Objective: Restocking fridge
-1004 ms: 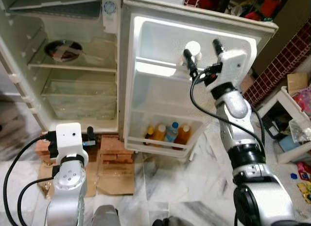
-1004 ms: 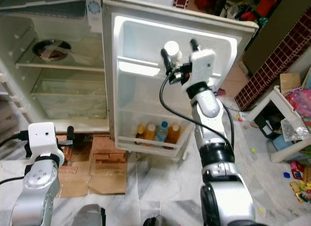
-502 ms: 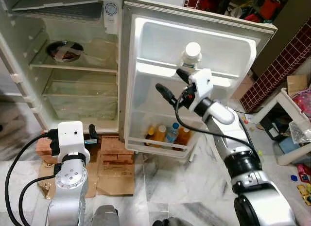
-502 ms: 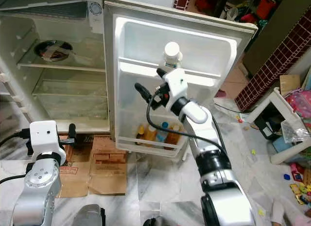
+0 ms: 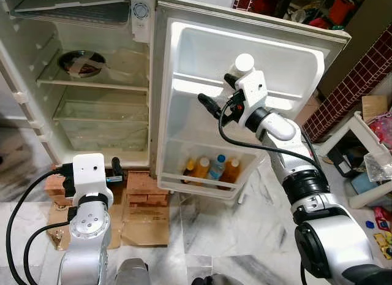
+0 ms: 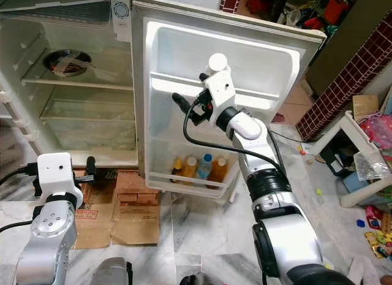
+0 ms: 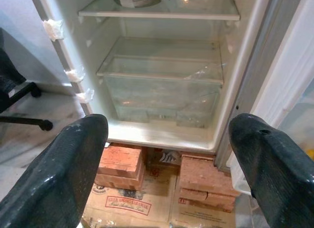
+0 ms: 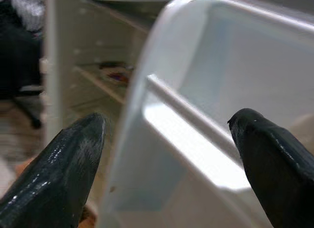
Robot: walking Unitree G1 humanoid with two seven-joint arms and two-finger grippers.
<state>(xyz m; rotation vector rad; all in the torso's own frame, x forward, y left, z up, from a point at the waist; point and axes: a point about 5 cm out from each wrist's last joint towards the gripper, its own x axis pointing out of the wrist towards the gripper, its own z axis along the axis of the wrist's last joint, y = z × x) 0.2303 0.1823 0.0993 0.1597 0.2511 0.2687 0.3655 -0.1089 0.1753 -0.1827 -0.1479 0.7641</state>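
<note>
Right hand (image 5: pixel 215 95): fingers apart, gripping nothing, hovering just beside the white bottle (image 5: pixel 243 65).
Risk: swinging could be toppling it.

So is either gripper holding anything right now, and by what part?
Nothing is held. The right gripper is open before the door shelf, near the white-capped bottle; the left gripper is open, low by the fridge.

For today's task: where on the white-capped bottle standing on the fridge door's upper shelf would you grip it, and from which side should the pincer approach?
Grip the white-capped bottle around its neck or upper body, above the shelf rail. It stands upright with its lower part behind the rail, so I would come from the open front of the door, fingers either side. The right pincer, open, sits just in front.
</note>
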